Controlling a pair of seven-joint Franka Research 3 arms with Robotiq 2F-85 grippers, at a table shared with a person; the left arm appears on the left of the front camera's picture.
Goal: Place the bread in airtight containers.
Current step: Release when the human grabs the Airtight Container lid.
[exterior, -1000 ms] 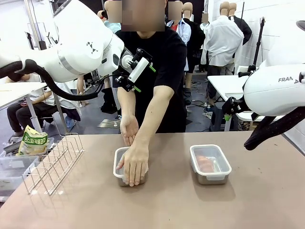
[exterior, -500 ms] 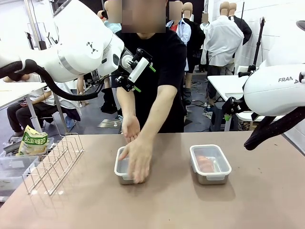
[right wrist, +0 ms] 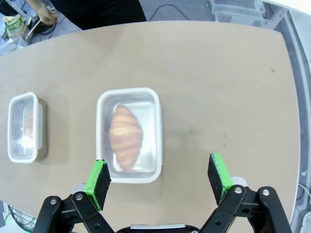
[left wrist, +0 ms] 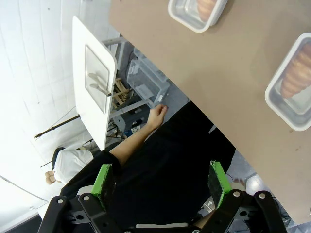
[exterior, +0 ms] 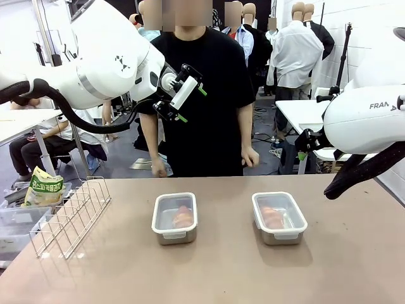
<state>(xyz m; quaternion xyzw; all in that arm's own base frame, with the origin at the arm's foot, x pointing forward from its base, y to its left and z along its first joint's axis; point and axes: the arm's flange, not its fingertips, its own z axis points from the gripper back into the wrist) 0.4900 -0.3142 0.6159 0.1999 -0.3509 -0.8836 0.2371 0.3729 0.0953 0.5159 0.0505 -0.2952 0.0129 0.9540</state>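
Observation:
Two airtight containers stand on the brown table, both lidded. Through the clear lid of the left container [exterior: 174, 218] shows a piece of bread [exterior: 182, 216], and the right container [exterior: 279, 217] holds another piece of bread [exterior: 272, 216]. My left gripper [exterior: 193, 104] hangs high above the table's far left, open and empty; in the left wrist view [left wrist: 161, 178] it looks past the person at both containers [left wrist: 291, 90] [left wrist: 197, 12]. My right gripper [right wrist: 159, 177] is open and empty, well above a container [right wrist: 129, 133] holding a golden bread roll [right wrist: 125, 136]. The other container [right wrist: 23, 127] lies to the left.
A person in a black shirt stands at the far edge, hands [exterior: 250, 156] down by their sides. A wire rack [exterior: 69, 215] sits at the table's left, beside a snack bag [exterior: 44, 187] and clear bins [exterior: 12, 221].
The person's hands, which were pressing on the left container's lid, have lifted off and dropped to their sides. Neither arm has moved.

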